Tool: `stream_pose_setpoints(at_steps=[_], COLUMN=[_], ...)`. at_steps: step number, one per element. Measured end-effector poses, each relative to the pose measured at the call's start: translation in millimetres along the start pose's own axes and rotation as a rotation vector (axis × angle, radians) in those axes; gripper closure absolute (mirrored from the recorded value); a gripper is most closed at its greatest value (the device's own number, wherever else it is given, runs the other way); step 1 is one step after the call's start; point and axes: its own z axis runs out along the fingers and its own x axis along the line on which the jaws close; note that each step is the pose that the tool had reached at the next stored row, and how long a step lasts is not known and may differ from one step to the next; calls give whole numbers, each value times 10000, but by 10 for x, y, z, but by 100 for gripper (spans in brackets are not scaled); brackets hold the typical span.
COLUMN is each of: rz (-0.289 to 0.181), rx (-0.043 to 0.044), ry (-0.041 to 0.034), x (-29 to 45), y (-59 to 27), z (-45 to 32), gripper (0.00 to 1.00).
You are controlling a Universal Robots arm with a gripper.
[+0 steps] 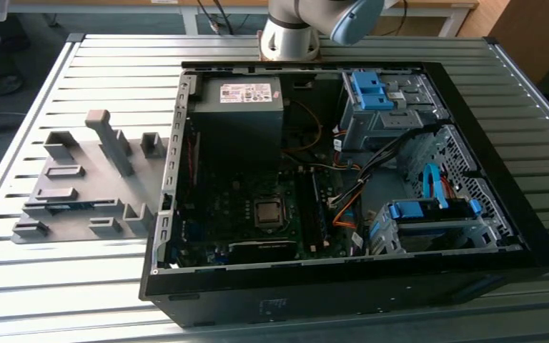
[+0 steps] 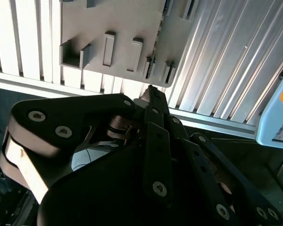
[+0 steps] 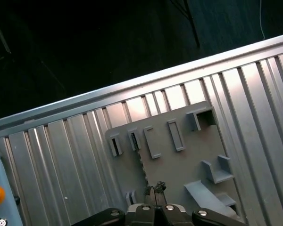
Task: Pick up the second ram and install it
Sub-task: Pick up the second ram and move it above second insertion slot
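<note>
my claw (image 3: 154,189) hangs high over the grey plastic fixture plate (image 3: 179,165) on the ribbed aluminium worktop (image 3: 61,155). in both wrist views its two black fingertips (image 2: 151,94) are drawn together with nothing between them. in the exterior view i see the second ram (image 1: 69,206), a thin blue-green circuit-board stick, lying low in a holder at the end of that plate nearer the camera, to the exterior view's left of the open black computer case (image 1: 351,293). it sits well below the claw and apart from it; which way from the tips, i cannot tell.
</note>
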Motion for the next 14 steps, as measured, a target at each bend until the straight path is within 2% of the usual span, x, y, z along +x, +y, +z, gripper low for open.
stream_pose_setpoints(at_steps=[8, 14], rz=[-971, -1031], rx=[6, 6], ry=[29, 34], x=[3, 4], y=[0, 0], z=[7, 7], gripper=[89, 89])
